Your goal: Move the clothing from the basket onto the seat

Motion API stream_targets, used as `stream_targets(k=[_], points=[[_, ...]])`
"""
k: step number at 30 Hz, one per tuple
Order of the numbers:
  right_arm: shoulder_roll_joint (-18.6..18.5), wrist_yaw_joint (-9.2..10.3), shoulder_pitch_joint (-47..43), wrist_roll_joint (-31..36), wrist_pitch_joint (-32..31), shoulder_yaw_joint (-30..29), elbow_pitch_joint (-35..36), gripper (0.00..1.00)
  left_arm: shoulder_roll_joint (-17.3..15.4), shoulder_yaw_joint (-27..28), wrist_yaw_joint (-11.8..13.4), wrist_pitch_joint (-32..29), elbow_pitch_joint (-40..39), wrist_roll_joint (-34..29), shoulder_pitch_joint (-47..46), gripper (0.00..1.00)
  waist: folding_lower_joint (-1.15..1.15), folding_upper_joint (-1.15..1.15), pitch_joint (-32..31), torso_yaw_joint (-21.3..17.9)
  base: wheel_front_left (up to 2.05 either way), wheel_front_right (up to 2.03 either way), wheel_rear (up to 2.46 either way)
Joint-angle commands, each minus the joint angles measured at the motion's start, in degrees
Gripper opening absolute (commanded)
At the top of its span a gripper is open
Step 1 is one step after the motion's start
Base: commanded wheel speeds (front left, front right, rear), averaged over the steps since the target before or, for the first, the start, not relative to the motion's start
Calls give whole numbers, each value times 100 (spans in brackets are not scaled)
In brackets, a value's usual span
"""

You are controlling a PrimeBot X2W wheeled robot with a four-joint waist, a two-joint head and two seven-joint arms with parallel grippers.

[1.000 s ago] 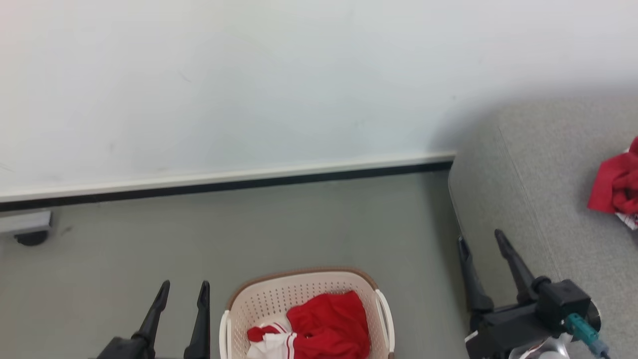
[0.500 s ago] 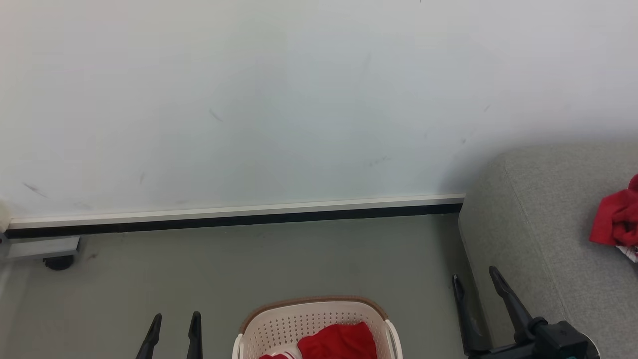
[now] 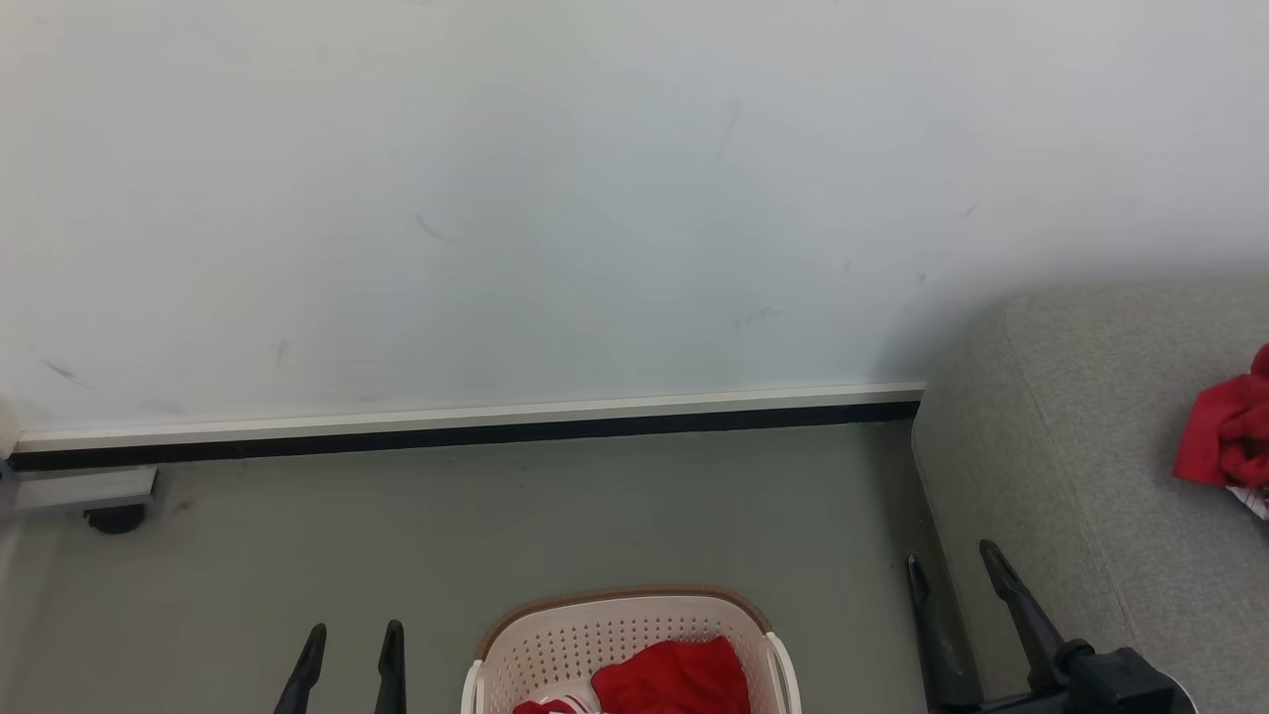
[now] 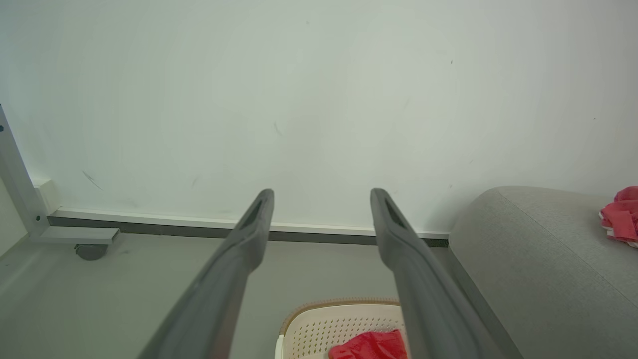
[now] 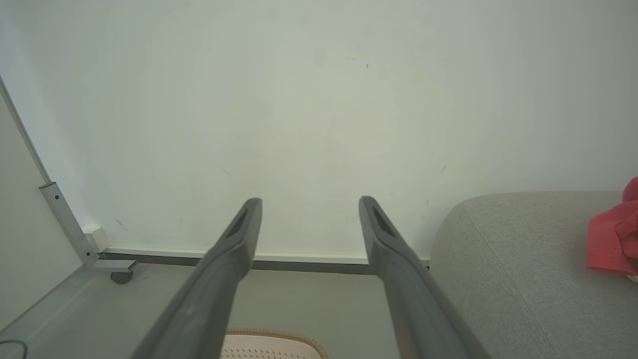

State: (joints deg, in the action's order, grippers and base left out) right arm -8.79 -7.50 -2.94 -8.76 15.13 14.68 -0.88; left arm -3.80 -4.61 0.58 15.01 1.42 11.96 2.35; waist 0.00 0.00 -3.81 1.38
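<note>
Clothing (image 3: 674,682) lies in the basket (image 3: 605,640), another red garment (image 3: 1224,436) on the sofa (image 3: 1071,446); I see my left hand (image 3: 356,629) and right hand (image 3: 952,553) both spread open, holding nothing.

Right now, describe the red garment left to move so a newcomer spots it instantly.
Find the large grey sofa at the right, then the floor to its left, where a cream perforated basket with a brown rim stands. The garment is the red fabric bunched inside it. The other red garment lies up on the sofa; this one sits within holed walls.
</note>
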Motion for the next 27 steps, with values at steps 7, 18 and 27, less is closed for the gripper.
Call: stream_targets(k=[7,18,27], points=[[0,1,-68,-9,1,-33,26,100,53,62,-100,22,80,-95,46,100,0,0,-4,44,0,0,0],[38,1,-137,19,1,-20,37,100,82,144,-149,22,75,-233,45,100,0,0,11,32,0,0,0],[-5,1,48,51,1,-19,125,100,75,10,-292,23,251,-547,-123,100,0,0,298,-81,0,0,0]])
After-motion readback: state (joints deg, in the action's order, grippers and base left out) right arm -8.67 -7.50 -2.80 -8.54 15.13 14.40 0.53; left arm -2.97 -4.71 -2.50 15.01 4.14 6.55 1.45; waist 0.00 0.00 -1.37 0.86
